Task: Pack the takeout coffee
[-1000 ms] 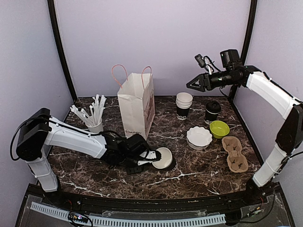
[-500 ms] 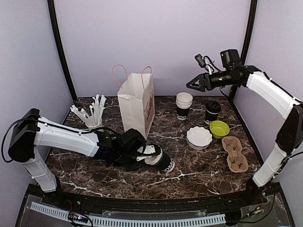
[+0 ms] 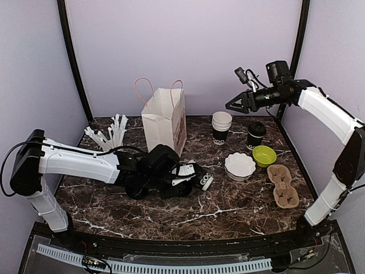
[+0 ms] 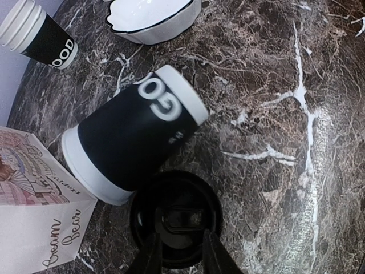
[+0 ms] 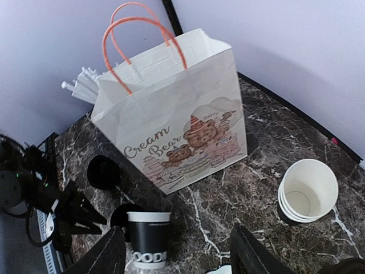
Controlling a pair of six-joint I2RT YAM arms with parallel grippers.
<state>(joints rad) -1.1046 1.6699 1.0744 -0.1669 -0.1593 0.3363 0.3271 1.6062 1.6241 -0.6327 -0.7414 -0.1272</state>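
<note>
Left claw [image 4: 179,242] above loose lid [image 4: 191,197], black cup [image 4: 131,142] seemingly toppled

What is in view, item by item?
pink-handled white paper bag: one, white, back centre
white cup of sticks: one, white, back left
lidless white-lettered black paper cup: one, black, front centre
black plastic lids: two, black, one beside it, one further left
stack of lidless paper cups: one, black, right of bag
lidded black paper cup: one, black, back right
lime green bowl: one, green, by lidded cup
scalloped white bowl: one, white, centre right
cardboard cup carrier: one, brown, right edge
left end effector: one, black, open, over lid
right end effector: one, black, open, raised
</note>
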